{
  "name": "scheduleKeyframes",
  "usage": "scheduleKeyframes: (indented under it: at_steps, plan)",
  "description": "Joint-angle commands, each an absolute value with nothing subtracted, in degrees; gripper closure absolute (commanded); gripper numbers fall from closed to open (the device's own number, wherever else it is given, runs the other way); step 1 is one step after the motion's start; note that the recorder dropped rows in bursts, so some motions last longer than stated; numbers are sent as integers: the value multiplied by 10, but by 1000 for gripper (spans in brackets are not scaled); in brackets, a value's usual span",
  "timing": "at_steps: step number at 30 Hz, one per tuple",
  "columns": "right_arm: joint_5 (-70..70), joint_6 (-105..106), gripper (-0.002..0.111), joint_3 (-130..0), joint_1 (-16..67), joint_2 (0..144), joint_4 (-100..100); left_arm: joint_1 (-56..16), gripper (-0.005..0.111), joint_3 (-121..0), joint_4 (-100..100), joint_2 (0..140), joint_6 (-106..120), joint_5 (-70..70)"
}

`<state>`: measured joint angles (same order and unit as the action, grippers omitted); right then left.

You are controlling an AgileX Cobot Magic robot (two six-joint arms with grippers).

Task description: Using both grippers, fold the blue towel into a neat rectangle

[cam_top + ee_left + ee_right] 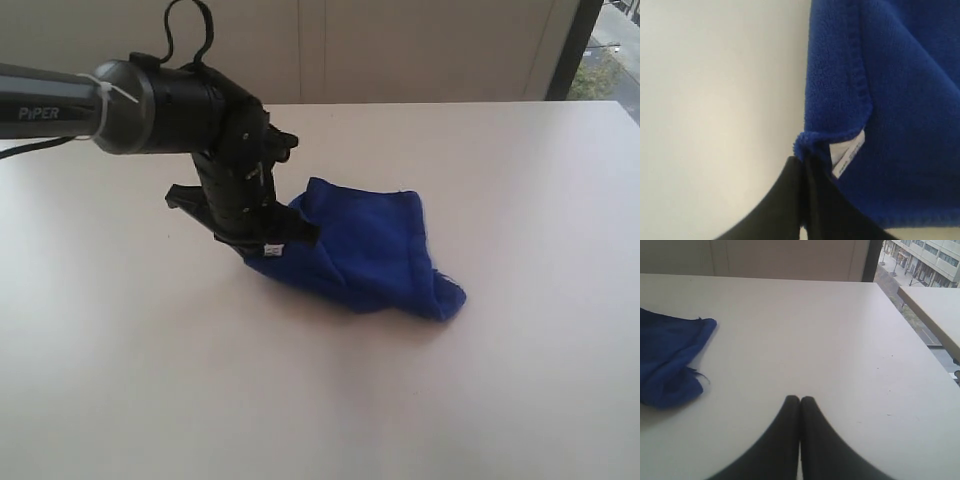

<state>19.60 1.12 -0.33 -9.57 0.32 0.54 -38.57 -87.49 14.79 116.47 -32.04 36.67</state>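
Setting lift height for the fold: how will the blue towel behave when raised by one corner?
Likely floppy: the towel lies bunched in soft folds, so it should drape and trail from the corner pinched in the left claw. Probably light: a thin pinch near the tag seems to hold it. Its fleecy pile may drag on the table, not slide.

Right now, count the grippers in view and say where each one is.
2. The left gripper is pinching the blue towel at its tagged corner. The right gripper is shut and empty over the table, apart from the towel.
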Motion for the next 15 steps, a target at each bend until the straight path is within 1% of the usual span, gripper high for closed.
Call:
scheduleKeyframes:
  at_steps: [1,15]
  plan:
    - [192,11,108,0,-97,0,9,-368,107,-837,146,1149,-326,353]
    - [192,11,108,0,-97,0,9,-367,107,-818,147,1147,-325,339]
